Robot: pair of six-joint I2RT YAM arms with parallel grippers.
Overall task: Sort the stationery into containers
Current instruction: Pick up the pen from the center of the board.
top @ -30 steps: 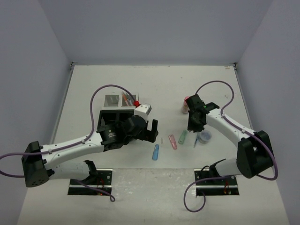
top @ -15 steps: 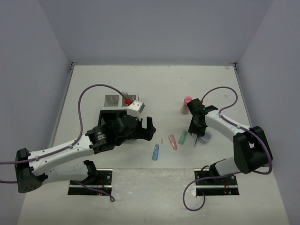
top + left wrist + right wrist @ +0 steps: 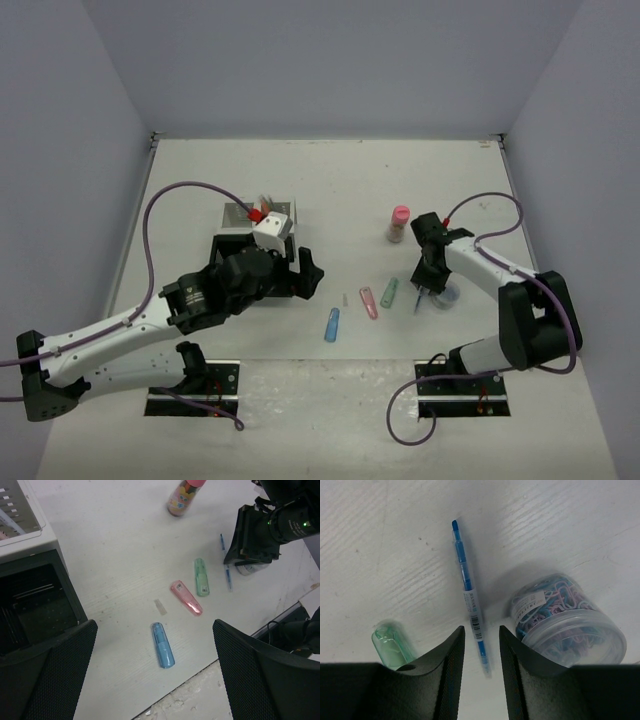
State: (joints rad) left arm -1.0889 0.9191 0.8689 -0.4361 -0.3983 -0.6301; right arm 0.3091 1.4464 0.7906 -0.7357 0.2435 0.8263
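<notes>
Top view: the left gripper (image 3: 304, 270) hangs just right of the desk organiser of black and white-grey mesh compartments (image 3: 238, 222). The right gripper (image 3: 427, 288) is low over the thin blue pen (image 3: 417, 301). Jaw gaps are unreadable from up here.

Right wrist view settles the right side. The jaws are parted narrowly, one on each side of the pen's lower end, with a gap showing on both sides. The clear round tub of blue and pink paper clips (image 3: 565, 625) sits just right of the pen. The green translucent capsule (image 3: 392, 647) sits just left of it.

Left wrist view: the jaws are wide apart and hold nothing. Below them lie the blue capsule-shaped piece (image 3: 163, 651) and the pink capsule (image 3: 186, 597), with a small pale slip (image 3: 160, 606) between them. The pink-capped small bottle (image 3: 181, 497) stands well apart, farther out.

Edges: the blue capsule-shaped piece lies nearest the near edge of the white table (image 3: 330, 180). Broad tabletop runs from the bottle to the far wall.
</notes>
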